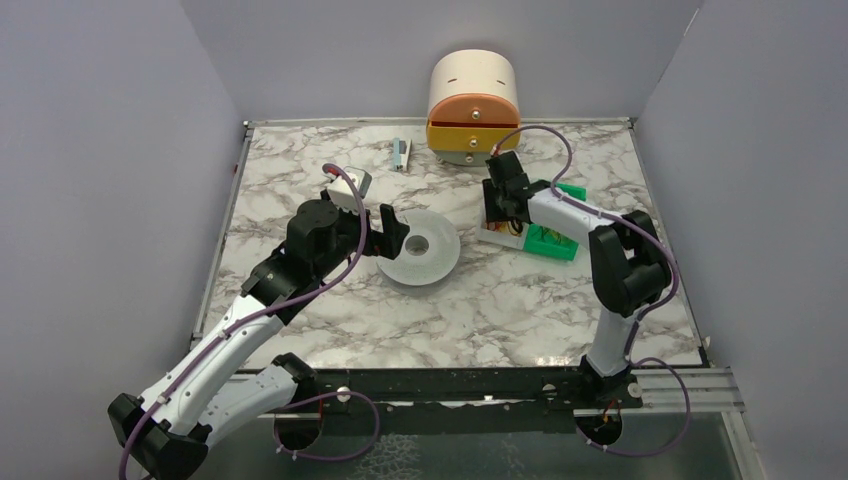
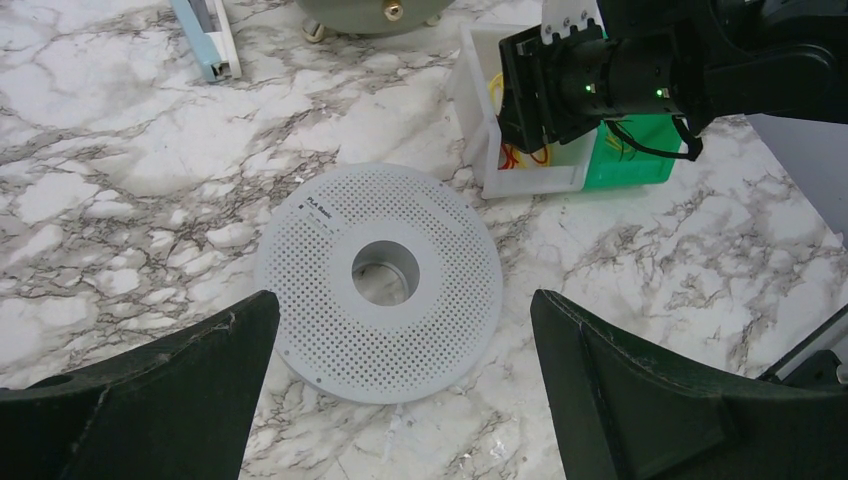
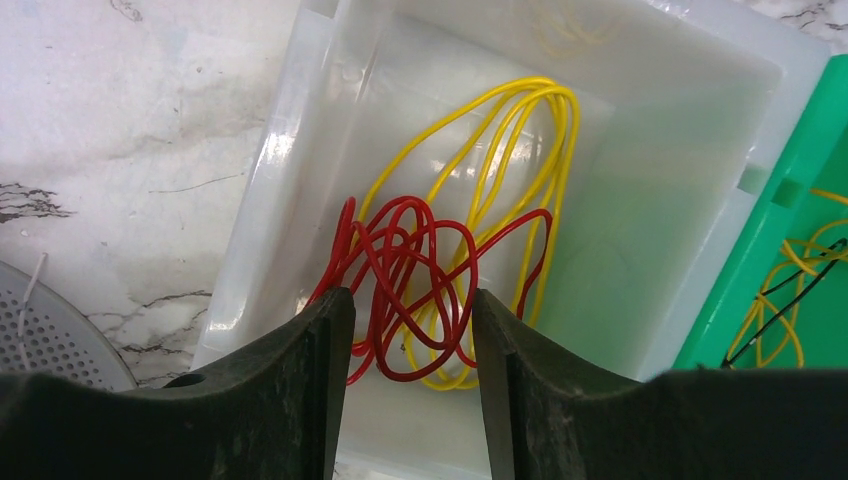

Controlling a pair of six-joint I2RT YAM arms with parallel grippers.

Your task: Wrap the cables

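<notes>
**A:** From above, where does each arm stand?

**B:** The left tool (image 1: 393,232) hangs at the left edge of a white perforated spool (image 1: 440,262), which lies flat in the middle of the counter (image 1: 500,310). The right tool (image 1: 498,212) points down into a white bin (image 1: 490,238), to the right and farther back. A green bin (image 1: 556,243) sits against that bin's right side. The arm hides part of what the white bin holds.

**A:** And the left wrist camera?

**B:** The left tool is released and spread wide, its two fingers framing the spool with nothing between them. No wire is wound on the spool.

**A:** The right wrist camera?

**B:** The red cables (image 3: 410,270) lie in a loose tangle of loops on the white bin's floor, toward its left wall. Yellow wires (image 3: 520,130) lie beneath them. The right tool's jaws are parted to a narrow gap and straddle the red loops without clamping them. Whether the tips touch the loops cannot be told.

**A:** How will the cables handle?

**B:** Probably very light, limp and springy, so the loops should sag and uncurl once lifted. The smooth insulation may slide out of a weak pinch. Red crosses yellow, so a careless grab could drag yellow along. The best hold looks like the left of the tangle, where several red strands bunch clear of the yellow.
</notes>
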